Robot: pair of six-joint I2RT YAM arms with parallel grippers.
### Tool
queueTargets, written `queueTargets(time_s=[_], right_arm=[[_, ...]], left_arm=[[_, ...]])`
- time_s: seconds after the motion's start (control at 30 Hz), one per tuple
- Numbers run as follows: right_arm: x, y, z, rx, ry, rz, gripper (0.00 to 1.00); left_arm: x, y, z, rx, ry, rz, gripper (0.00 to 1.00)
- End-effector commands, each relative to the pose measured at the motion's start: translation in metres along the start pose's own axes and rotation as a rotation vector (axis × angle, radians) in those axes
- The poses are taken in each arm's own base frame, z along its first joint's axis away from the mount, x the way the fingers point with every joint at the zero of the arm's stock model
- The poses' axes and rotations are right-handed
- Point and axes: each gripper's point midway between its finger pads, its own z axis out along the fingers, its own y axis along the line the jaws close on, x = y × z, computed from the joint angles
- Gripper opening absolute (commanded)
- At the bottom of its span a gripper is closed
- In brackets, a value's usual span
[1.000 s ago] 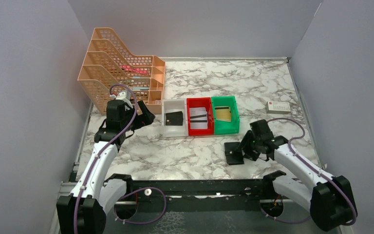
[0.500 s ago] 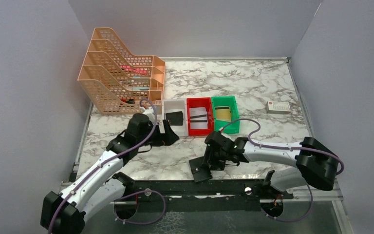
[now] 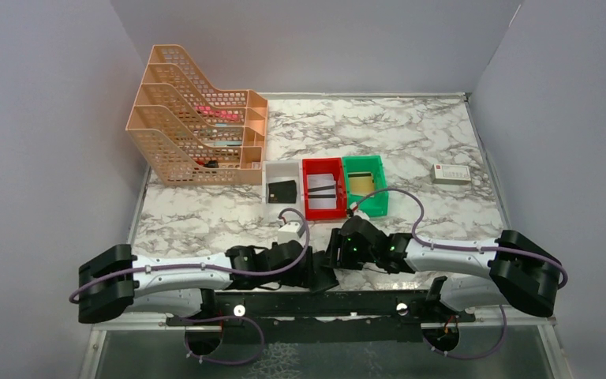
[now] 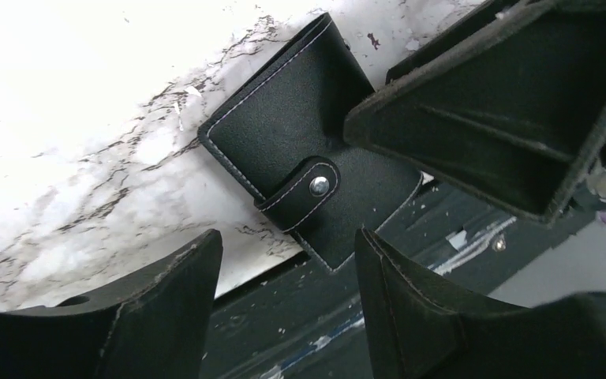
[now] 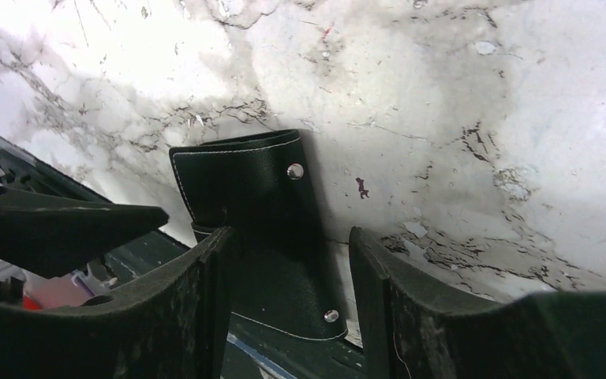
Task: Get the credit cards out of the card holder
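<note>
Lying closed at the near edge of the marble surface (image 3: 410, 142), the black card holder (image 4: 308, 181) has its snap strap fastened, and one corner overhangs the dark frame (image 3: 363, 300). Observed: right fingers (image 5: 181, 300) spread and set down astride the holder, one overlapping its edge, with no clear pinch visible. Observed: left fingers (image 4: 166, 308) also spread, hanging just beside the holder and not touching it. One tan-gold credit card (image 3: 360, 184) sits in the green bin (image 3: 380, 189), well apart from the holder, mid-surface.
</note>
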Motion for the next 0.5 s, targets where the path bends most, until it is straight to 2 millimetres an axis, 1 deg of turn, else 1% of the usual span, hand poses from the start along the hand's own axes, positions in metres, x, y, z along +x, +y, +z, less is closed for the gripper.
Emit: queueTargets(time_s=[0.0, 0.07, 0.13, 0.27, 0.33, 0.37, 0.4, 0.47], right_arm=[[0.007, -0.005, 0.003, -0.026, 0.020, -0.088, 0.59], [0.010, -0.008, 0.004, -0.019, 0.027, -0.099, 0.59], [0.012, -0.013, 0.004, -0.010, 0.033, -0.104, 0.59], [0.015, -0.018, 0.004, -0.010, 0.037, -0.120, 0.59], [0.016, -0.021, 0.005, -0.004, 0.033, -0.127, 0.59], [0.016, -0.023, 0.006, -0.002, 0.032, -0.125, 0.59], [0.017, -0.026, 0.006, 0.002, 0.033, -0.123, 0.59], [0.020, -0.031, 0.007, 0.014, 0.036, -0.113, 0.57]], left_arm=[[-0.013, -0.013, 0.014, -0.055, -0.096, -0.046, 0.64], [-0.009, -0.010, 0.022, -0.094, -0.095, -0.042, 0.64], [-0.009, -0.010, 0.030, -0.123, -0.100, -0.029, 0.61], [-0.004, -0.021, 0.046, -0.147, -0.073, 0.071, 0.50], [0.001, -0.017, 0.052, -0.184, -0.060, 0.105, 0.39], [0.004, -0.011, 0.054, -0.210, -0.051, 0.119, 0.34], [0.004, -0.008, 0.055, -0.236, -0.051, 0.125, 0.30], [0.008, 0.002, 0.054, -0.279, -0.044, 0.132, 0.26]])
